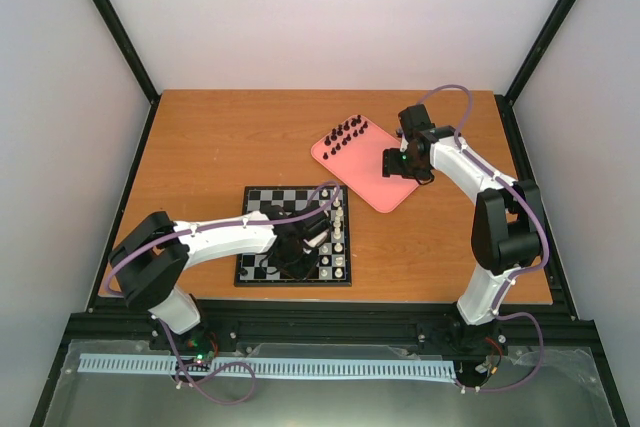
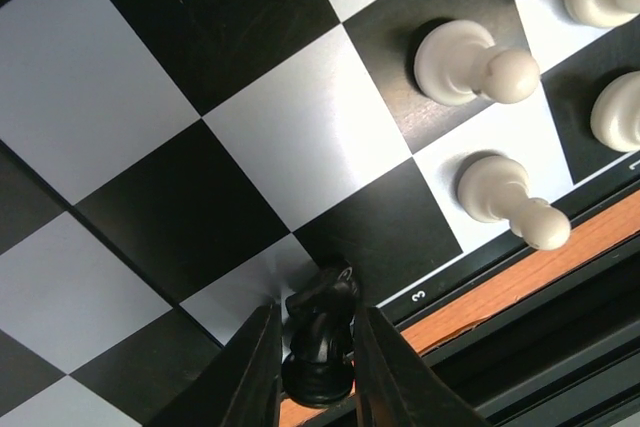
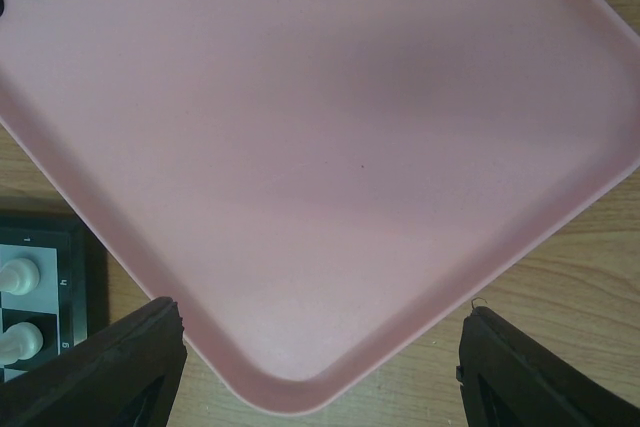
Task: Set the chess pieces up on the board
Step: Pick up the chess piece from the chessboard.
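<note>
The black knight (image 2: pixel 320 335) is still loose between the two fingers of the left gripper (image 2: pixel 318 315), at the numbered rim of the board (image 2: pixel 300 117), over a light square beside the "3". Whether its base rests on the square cannot be told. Just past that rim runs a strip of orange table (image 1: pixel 220 137) and then a black frame rail (image 1: pixel 330 319), so there is little room on that side. Toward the middle of the board the squares lie bare. Two white pawns (image 2: pixel 470 59) stand well apart from the knight along the same rim.

Most of the other black chess pieces (image 1: pixel 347 133) stand clustered at the far end of the pink tray (image 1: pixel 385 197), which lies slantwise, just beyond the board's far right corner. The right gripper (image 3: pixel 320 315) hangs over the tray's bare near end with its fingers (image 3: pixel 120 367) spread wide and nothing between them. The tray's rounded corner sits below it, with wood beyond.

The tabletop is plain orange-brown wood. Pale walls and black corner posts (image 1: pixel 112 22) enclose it.
</note>
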Robot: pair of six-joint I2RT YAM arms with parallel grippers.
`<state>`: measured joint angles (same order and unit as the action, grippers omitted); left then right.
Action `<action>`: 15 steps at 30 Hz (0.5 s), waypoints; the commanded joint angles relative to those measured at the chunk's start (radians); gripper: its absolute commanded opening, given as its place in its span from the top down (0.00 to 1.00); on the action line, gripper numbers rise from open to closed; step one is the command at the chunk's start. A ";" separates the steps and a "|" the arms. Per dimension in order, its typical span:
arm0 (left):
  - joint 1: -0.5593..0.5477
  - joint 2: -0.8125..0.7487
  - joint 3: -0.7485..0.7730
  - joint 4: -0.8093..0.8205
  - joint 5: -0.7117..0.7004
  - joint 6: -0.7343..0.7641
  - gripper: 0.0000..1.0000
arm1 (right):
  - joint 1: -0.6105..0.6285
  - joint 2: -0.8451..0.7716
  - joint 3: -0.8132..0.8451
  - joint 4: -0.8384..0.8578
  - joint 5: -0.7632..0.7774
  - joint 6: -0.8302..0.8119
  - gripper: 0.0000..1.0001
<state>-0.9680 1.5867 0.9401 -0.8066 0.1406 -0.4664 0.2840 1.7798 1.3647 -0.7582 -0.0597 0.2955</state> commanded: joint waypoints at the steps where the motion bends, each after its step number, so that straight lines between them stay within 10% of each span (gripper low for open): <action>1: -0.017 0.012 0.006 0.013 0.004 0.013 0.79 | 0.011 -0.026 -0.009 0.013 0.017 -0.007 0.14; 15: -0.017 0.026 -0.030 0.020 0.007 0.007 0.77 | 0.011 -0.022 -0.007 0.012 0.017 -0.009 0.13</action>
<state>-0.9684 1.5894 0.9333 -0.7967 0.1493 -0.4644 0.2840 1.7798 1.3647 -0.7578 -0.0593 0.2955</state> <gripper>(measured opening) 0.242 0.866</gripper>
